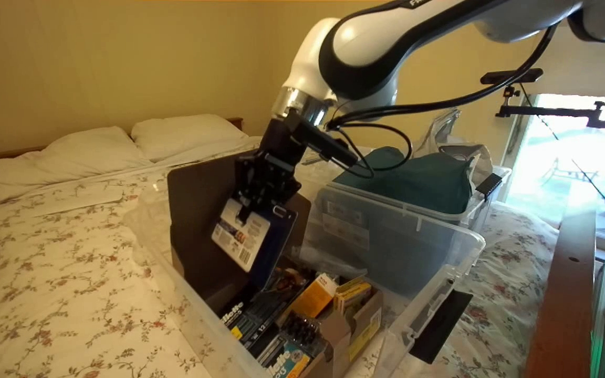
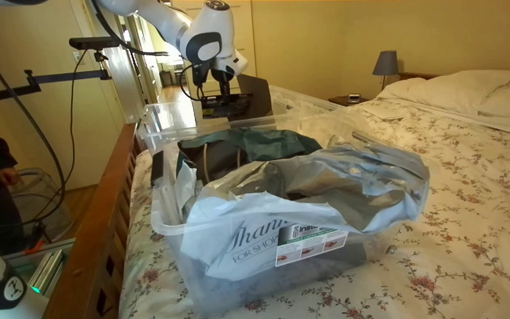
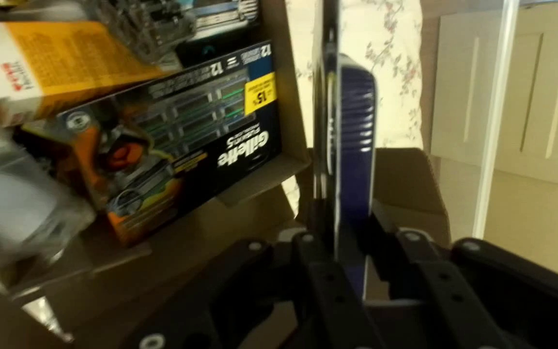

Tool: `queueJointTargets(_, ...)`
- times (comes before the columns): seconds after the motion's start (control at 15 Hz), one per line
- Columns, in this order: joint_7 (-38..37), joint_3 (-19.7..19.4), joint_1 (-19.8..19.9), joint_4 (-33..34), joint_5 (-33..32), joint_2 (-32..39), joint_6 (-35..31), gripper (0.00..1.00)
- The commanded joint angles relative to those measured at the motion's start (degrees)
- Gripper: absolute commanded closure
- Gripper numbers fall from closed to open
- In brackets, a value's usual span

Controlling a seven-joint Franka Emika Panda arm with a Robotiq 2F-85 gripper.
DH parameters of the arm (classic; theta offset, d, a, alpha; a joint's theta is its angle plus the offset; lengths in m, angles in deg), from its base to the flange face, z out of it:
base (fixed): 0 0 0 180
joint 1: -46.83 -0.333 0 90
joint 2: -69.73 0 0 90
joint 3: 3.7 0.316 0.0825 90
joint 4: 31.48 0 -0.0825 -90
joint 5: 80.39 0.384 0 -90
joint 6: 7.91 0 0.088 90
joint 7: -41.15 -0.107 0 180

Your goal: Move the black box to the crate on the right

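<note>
Gripper, one: fingers closed on the black box, one to each broad side. Black box, one: slim, one face white and printed, dark blue at the edge in the wrist view; it hangs tilted above the cardboard box, outside the crate. Cardboard box, one, brown: holds black razor packs, an orange and white carton and a yellow carton. Tub, one, clear plastic: stands around the cardboard box. Crate, one, clear plastic with a thick rim: just beside the tub; holds a dark green bag and a pale plastic bag. Bed, one, flower-patterned: under tub and crate. Pillows, white: at the head of the bed. Wooden rail, one, reddish brown: along the bed's edge.
</note>
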Motion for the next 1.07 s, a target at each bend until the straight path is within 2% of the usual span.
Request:
queueJointTargets(0.0,-7.22,-4.61,-1.98,-10.73,-9.79,-11.50,4.49,0.94)
queueJointTargets(0.27,-19.70,-5.71,-2.81,-18.65,-24.21,-23.36,5.83,0.94)
queueJointTargets(0.53,-30.79,-1.50,0.15,-24.68,-39.20,-35.53,13.39,0.94)
queueJointTargets(0.8,-37.00,4.75,4.46,-28.39,-49.70,-40.96,21.94,0.94)
queueJointTargets(1.0,-42.60,8.67,7.69,-31.61,-59.36,-38.73,23.60,0.94)
